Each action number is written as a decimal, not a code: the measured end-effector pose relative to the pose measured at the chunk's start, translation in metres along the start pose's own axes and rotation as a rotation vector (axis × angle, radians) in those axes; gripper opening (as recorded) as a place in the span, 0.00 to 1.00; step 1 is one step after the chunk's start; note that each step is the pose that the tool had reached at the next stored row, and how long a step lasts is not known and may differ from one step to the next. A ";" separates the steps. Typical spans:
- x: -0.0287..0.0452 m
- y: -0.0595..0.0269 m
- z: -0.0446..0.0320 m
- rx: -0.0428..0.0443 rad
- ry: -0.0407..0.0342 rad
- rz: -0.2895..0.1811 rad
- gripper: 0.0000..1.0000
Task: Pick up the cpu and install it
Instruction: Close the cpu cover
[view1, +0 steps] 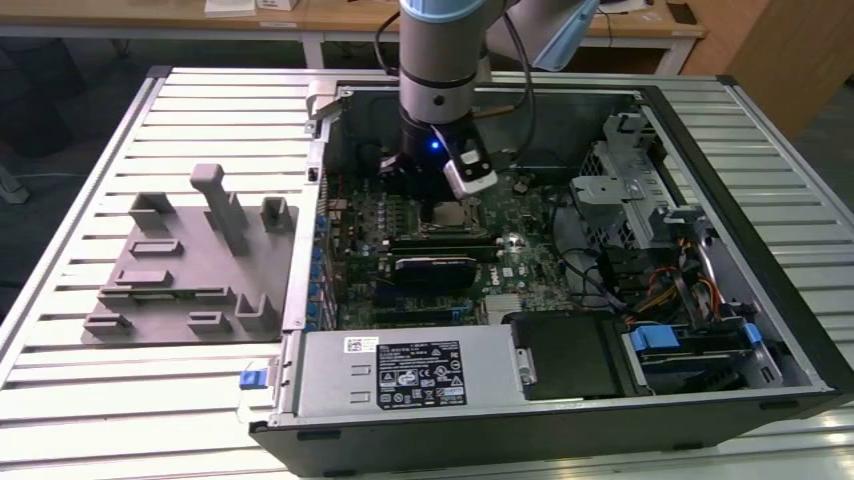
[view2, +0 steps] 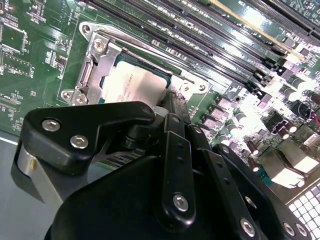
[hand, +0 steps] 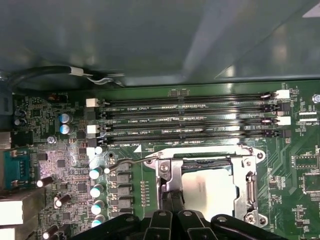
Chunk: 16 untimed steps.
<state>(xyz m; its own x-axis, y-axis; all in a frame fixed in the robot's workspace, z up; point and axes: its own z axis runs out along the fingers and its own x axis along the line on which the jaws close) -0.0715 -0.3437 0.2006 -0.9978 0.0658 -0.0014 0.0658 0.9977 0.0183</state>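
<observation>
Cpu (hand: 207, 187): silvery square plate with no long axis, lying flat in the socket frame (hand: 248, 192) on the green motherboard (hand: 300, 170), just above centre in the exterior view. Hand (hand: 171, 194): hangs from upper centre directly over it. Its tips are drawn narrow and sit at one edge of the plate, apparently holding nothing. Open computer case (view1: 747, 330) on slatted tabletop (view1: 80, 400).
</observation>
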 end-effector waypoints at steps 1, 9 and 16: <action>-0.0007 0.0000 0.0000 0.0001 0.0000 0.000 0.11; -0.0050 0.0003 0.0000 0.0001 0.0000 0.000 0.11; -0.0051 0.0005 -0.0061 0.0000 -0.0001 0.000 0.11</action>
<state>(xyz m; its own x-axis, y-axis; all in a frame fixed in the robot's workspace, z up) -0.0664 -0.3437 0.2067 -0.9978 0.0658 -0.0015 0.0658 0.9977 0.0183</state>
